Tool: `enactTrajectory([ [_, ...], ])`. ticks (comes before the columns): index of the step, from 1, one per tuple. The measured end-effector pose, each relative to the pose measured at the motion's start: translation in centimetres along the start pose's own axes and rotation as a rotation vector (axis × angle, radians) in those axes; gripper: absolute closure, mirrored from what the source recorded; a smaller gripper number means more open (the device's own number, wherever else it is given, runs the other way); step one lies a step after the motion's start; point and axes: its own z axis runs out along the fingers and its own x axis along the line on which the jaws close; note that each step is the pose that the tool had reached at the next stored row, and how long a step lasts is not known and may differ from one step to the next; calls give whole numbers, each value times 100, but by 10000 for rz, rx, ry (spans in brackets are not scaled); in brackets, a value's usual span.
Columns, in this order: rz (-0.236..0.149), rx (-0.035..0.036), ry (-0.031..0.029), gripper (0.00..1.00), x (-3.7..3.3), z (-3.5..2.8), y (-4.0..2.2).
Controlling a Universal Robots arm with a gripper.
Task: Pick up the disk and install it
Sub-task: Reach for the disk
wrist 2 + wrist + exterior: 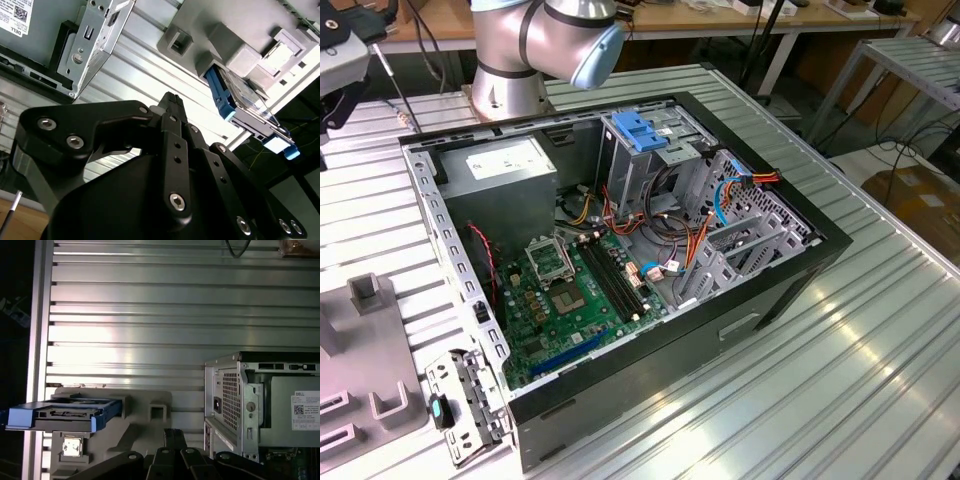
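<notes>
The disk [65, 415] stands on edge in a slot of a grey holder [150, 405] on the ribbed metal table, its blue carrier frame facing the camera in the first wrist view. In the second wrist view, the disk [235, 102] shows its blue frame and metal body wedged in that holder [235, 30]. My gripper [172, 100] hangs above the table, clear of the disk, with black fingers pressed together and nothing between them. Its fingertips [173, 434] sit between the holder and the computer case.
The open computer case [620, 240] lies on the table, with a blue-topped drive cage [640, 140], a grey power supply box [505, 170] and a green motherboard [570, 300]. A hinged metal latch on the case is swung open beside the grey holder [365, 340]. The arm's base [520, 50] stands behind the case.
</notes>
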Motion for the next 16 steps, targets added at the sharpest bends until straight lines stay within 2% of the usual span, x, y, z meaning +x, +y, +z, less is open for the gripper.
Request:
enactTrajectory([
  [2,-10,-4,1,89,40,2,1],
  [7,-10,-11,1,89,201,9,6],
  [16,-8,-12,20,89,327,12,9],
])
